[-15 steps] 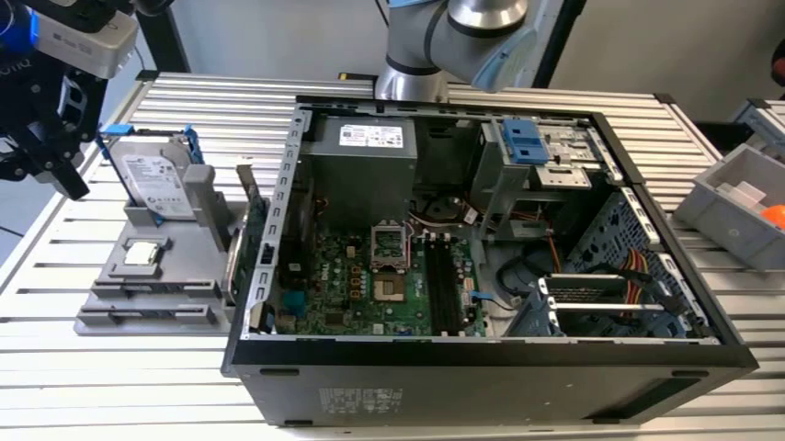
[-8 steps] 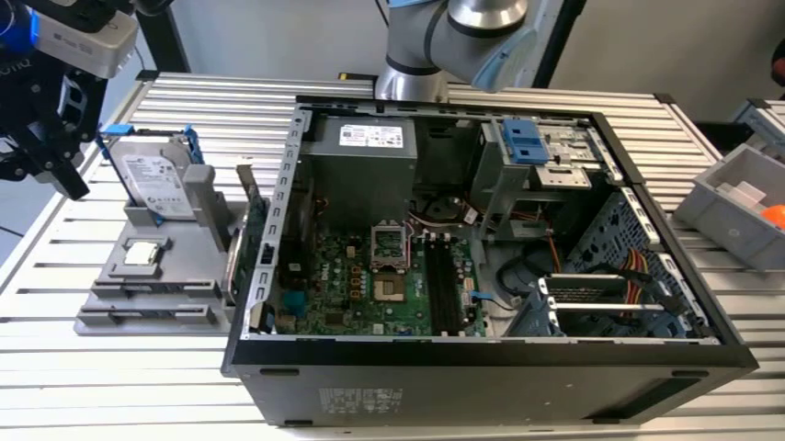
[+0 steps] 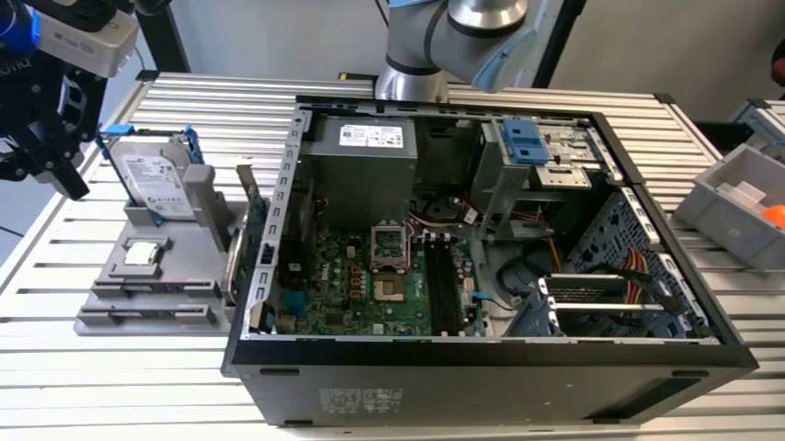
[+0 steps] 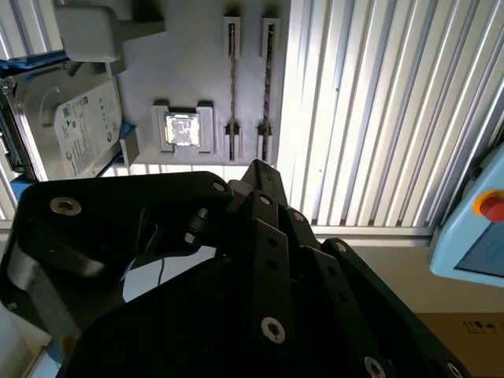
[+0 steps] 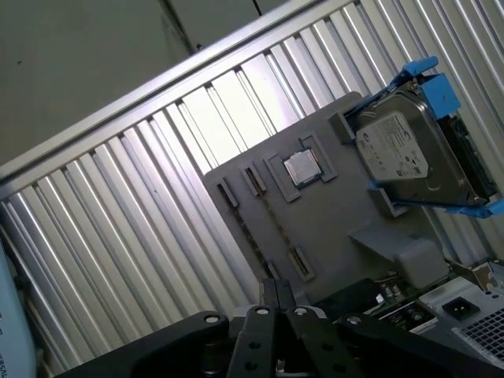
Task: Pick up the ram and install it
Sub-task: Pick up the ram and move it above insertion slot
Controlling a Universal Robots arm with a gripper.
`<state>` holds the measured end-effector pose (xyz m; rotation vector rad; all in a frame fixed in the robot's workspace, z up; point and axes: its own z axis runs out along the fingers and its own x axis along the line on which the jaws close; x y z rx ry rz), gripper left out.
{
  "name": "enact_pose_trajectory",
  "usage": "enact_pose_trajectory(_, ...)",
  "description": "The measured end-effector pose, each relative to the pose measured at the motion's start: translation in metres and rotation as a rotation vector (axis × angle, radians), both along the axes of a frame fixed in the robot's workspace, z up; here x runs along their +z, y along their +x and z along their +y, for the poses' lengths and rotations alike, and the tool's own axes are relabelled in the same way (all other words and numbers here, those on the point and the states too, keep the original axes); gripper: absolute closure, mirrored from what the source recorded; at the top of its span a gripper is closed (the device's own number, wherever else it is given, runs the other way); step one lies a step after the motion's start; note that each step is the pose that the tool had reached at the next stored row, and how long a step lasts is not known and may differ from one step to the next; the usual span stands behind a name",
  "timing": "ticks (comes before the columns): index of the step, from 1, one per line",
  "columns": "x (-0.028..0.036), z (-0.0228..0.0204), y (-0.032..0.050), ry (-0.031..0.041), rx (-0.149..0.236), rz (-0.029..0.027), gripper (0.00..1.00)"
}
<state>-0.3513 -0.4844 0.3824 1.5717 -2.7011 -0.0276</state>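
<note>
Slatted aluminium table (image 3: 135, 386) carries everything. An open PC case (image 3: 491, 354) lies on its side with the motherboard (image 3: 356, 285) facing up and the power supply (image 3: 368, 156) at the far end.

A grey parts fixture (image 3: 147, 322) sits at the exterior view's left, just beside the case.

gripper (image 5: 276, 293): fingertips are pressed together, with nothing seen between them and nothing touched. In the exterior view it hangs at the far left, above the table and clear of the fixture. Both wrist views look down past it onto the fixture.

A hard drive (image 3: 160, 184) with blue rails stands on edge in the fixture's far end. A green expansion card (image 3: 252, 248) stands on edge between the fixture and the case wall.

ram: I cannot place it for sure.
- The memory slots (image 3: 442, 280) on the motherboard read as long dark strips. Their long axis runs from the power-supply end toward the near case wall. I can't tell whether a stick sits in one.
- The fixture's two long narrow holders (image 4: 250, 79) lie parallel. Each shows just a thin dark line between its end brackets.

A CPU (image 3: 143, 253) lies flat in its fixture pocket, between the hard drive and the holders.
</note>
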Motion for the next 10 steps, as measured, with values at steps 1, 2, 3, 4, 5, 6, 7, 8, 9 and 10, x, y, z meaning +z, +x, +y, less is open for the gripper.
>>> enact_pose_trajectory(1, 0.0000, 0.0000, 0.0000, 0.0000, 0.007, 0.0000, 1.00)
enact_pose_trajectory(2, 0.0000, 0.0000, 0.0000, 0.0000, 0.014, 0.0000, 1.00)
enact_pose_trajectory(3, 0.0000, 0.0000, 0.0000, 0.0000, 0.022, 0.0000, 1.00)
enact_pose_trajectory(4, 0.0001, 0.0000, 0.0000, -0.0001, 0.030, 0.0001, 1.00)
enact_pose_trajectory(5, 0.0001, 0.0000, 0.0000, -0.0001, 0.037, 0.0001, 1.00)
enact_pose_trajectory(6, 0.0001, 0.0000, 0.0000, -0.0001, 0.044, 0.0001, 1.00)
enact_pose_trajectory(7, 0.0001, 0.0000, 0.0000, -0.0001, 0.052, 0.0001, 1.00)
enact_pose_trajectory(8, 0.0000, 0.0000, 0.0000, 0.0000, 0.059, 0.0001, 1.00)
enact_pose_trajectory(9, 0.0000, 0.0000, 0.0000, 0.0000, 0.067, 0.0000, 1.00)
enact_pose_trajectory(10, 0.0000, 0.0000, 0.0000, 0.0000, 0.074, 0.0000, 1.00)
